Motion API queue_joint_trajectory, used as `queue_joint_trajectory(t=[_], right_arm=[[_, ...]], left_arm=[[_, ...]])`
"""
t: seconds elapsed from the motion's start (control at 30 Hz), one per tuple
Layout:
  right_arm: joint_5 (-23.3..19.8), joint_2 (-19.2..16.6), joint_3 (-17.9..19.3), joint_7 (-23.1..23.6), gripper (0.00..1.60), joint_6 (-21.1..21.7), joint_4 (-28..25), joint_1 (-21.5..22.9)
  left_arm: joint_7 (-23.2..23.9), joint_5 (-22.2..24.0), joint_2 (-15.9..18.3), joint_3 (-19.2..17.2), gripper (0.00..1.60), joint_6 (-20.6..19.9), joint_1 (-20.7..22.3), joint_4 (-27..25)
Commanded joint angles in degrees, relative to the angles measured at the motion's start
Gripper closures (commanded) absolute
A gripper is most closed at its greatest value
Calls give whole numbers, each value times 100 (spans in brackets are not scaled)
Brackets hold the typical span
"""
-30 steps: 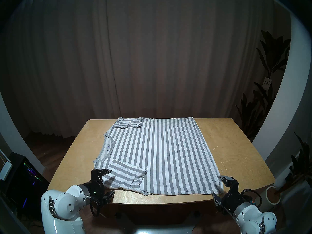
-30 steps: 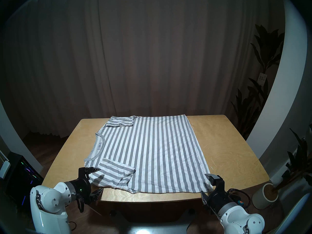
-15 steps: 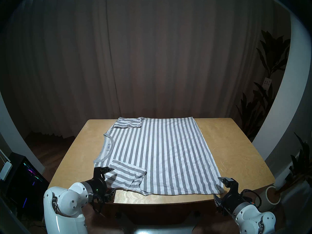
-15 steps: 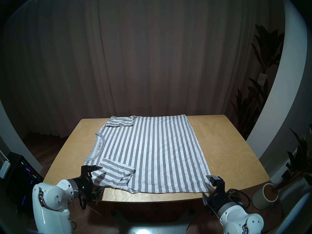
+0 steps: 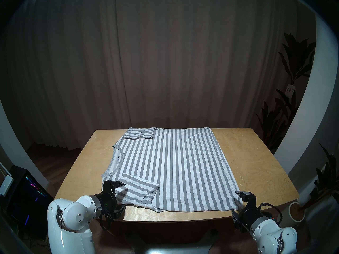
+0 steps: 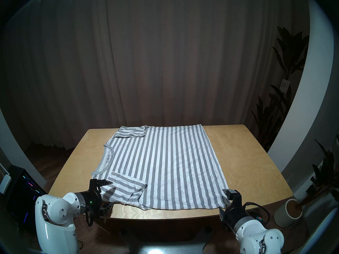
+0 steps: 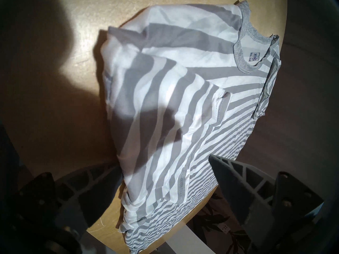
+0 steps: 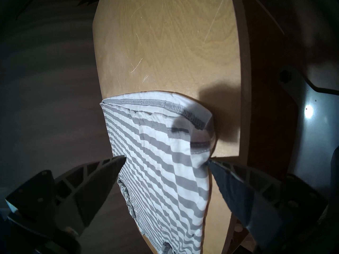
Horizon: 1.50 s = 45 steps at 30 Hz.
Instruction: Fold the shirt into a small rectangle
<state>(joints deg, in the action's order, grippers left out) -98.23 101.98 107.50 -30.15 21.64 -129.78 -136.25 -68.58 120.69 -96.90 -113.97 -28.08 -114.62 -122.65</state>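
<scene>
Head stereo left shows us the wooden table first, with the shirt spread flat across it, neckband toward our left and hem toward our right. We judge that layout suits a fold of the near long edge away from us. Both sleeves are already turned in over the body, the far sleeve and the near sleeve, so the outline is close to a rectangle. Our left gripper stands with jaws spread around the near shoulder corner, one finger above the cloth and one at the table edge, grasping nothing. Our right gripper likewise straddles the near hem corner, unclenched, apparently ready to pinch.
</scene>
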Motion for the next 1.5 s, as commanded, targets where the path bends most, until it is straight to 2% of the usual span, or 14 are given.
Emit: queue_joint_trajectory(t=[0.0,0.23,0.47,0.83,1.13,1.47], right_arm=[[60,-44,-6,-149,0,-30,-23,76],[179,-24,-22,-412,0,-195,-40,188],[75,-70,100,-698,0,-199,-175,224],[210,-81,-53,-614,0,-277,132,487],[338,-144,-201,-542,0,-368,323,791],[456,-172,-396,-583,0,-554,501,929]], left_arm=[[-204,33,36,15,0,45,-64,-7],[-187,-3,29,43,0,110,-19,33],[-434,86,158,102,0,180,76,1],[-448,-31,216,152,0,266,217,210],[-379,-415,286,241,0,442,452,469],[-309,-675,398,242,0,602,615,674]])
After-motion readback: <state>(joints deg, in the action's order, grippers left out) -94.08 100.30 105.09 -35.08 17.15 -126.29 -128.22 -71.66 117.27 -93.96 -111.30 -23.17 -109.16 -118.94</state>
